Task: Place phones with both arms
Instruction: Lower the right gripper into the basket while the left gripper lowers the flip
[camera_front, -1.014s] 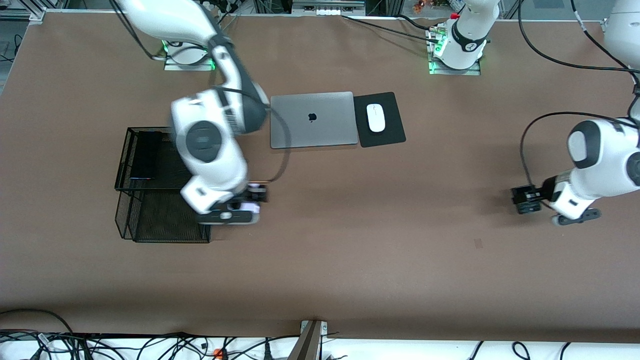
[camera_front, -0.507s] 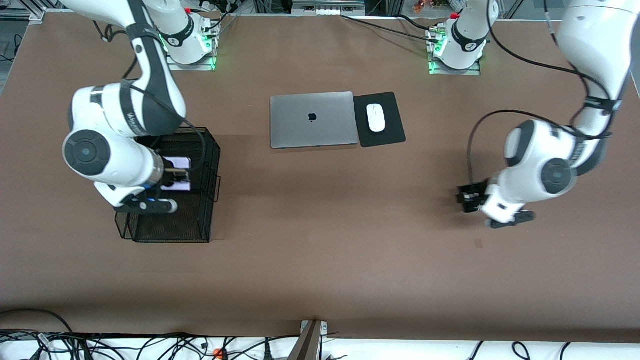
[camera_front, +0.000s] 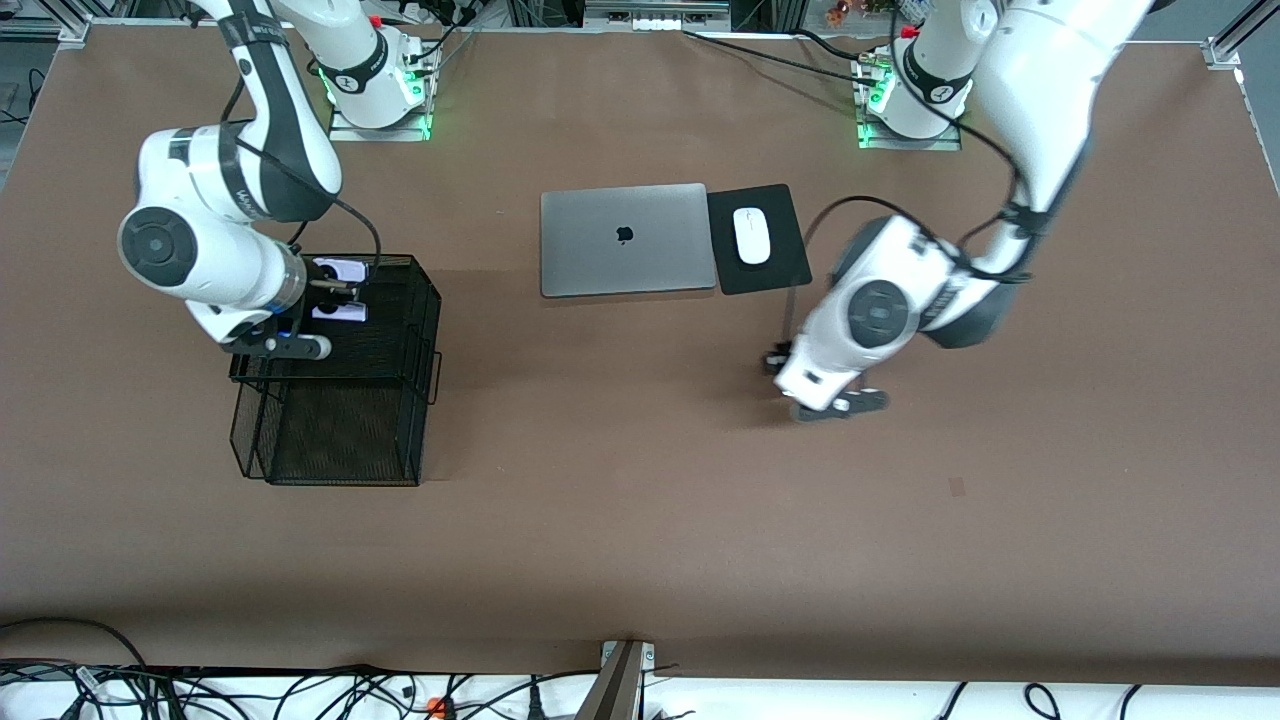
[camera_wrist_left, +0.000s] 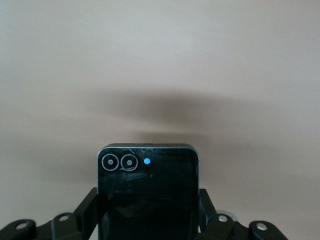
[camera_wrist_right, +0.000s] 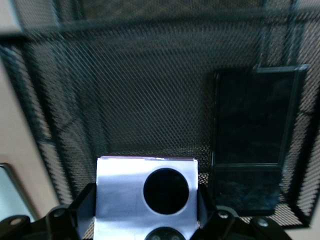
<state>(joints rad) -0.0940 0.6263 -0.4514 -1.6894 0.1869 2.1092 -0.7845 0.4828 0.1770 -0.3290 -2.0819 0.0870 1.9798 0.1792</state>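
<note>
My right gripper (camera_front: 338, 291) is shut on the lilac phone (camera_front: 340, 270), holding it over the upper tier of the black mesh tray (camera_front: 405, 300). In the right wrist view the lilac phone (camera_wrist_right: 125, 195) sits between my fingers (camera_wrist_right: 86, 202), and a long slim black phone (camera_wrist_right: 250, 150) lies flat on the mesh beside it. My left gripper (camera_front: 776, 359) hangs over bare table near the mouse pad, largely hidden under its wrist. The left wrist view shows it shut on a small black phone (camera_wrist_left: 147, 190) with two ringed lenses.
A closed silver laptop (camera_front: 628, 240) lies mid-table toward the bases, with a white mouse (camera_front: 751, 235) on a black pad (camera_front: 780, 265) beside it. The tray's lower tier (camera_front: 335, 440) juts toward the front camera. Cables trail along the front edge.
My right arm has carried the lilac phone from beside the tray to over its upper tier. My left arm has swung with the black phone from its end of the table toward the middle.
</note>
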